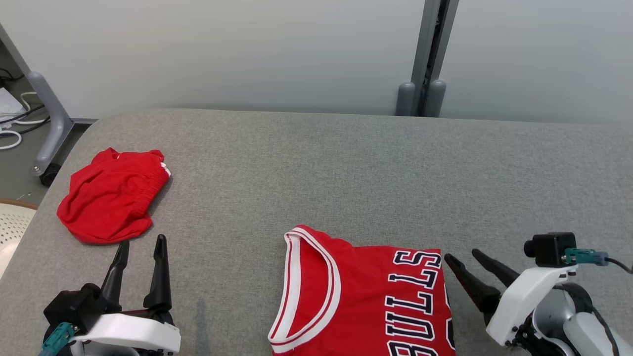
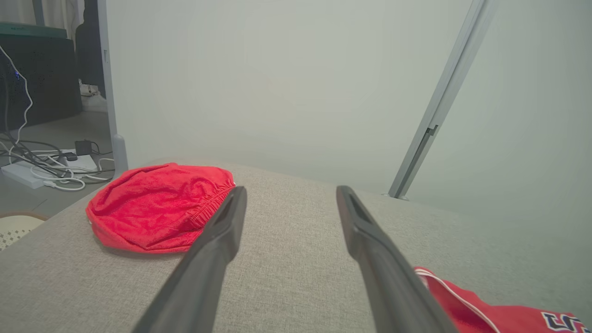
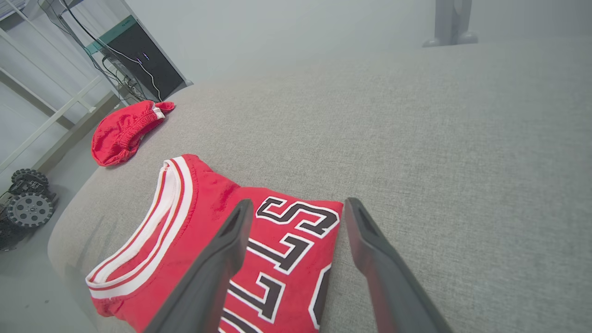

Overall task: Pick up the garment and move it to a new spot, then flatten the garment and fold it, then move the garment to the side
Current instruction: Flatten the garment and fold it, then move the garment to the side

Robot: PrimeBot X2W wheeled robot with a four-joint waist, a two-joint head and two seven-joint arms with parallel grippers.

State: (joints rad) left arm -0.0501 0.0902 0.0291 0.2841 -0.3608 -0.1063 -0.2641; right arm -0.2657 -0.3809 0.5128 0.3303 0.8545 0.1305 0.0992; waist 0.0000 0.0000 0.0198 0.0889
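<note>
The garment, a red jersey (image 1: 361, 291) with white trim and dark letters, lies folded flat at the near edge of the grey table (image 1: 321, 163). Its corner also shows in the left wrist view (image 2: 485, 314). My right gripper (image 1: 461, 254) stands open just beside the jersey's right edge, holding nothing. In the right wrist view the right gripper (image 3: 299, 202) has one finger over the lettered corner of the jersey (image 3: 208, 240) and the other over bare table. My left gripper (image 1: 142, 241) is open at the lower left, apart from the jersey, and in its own view the left gripper (image 2: 291, 189) points across the table.
A crumpled pair of red shorts (image 1: 111, 198) lies near the table's left edge, just beyond my left fingertips (image 2: 157, 208) (image 3: 122, 132). A pale partition wall with a grey post (image 1: 428, 59) stands behind the table. Cables and a caster frame (image 1: 47, 143) sit on the floor at left.
</note>
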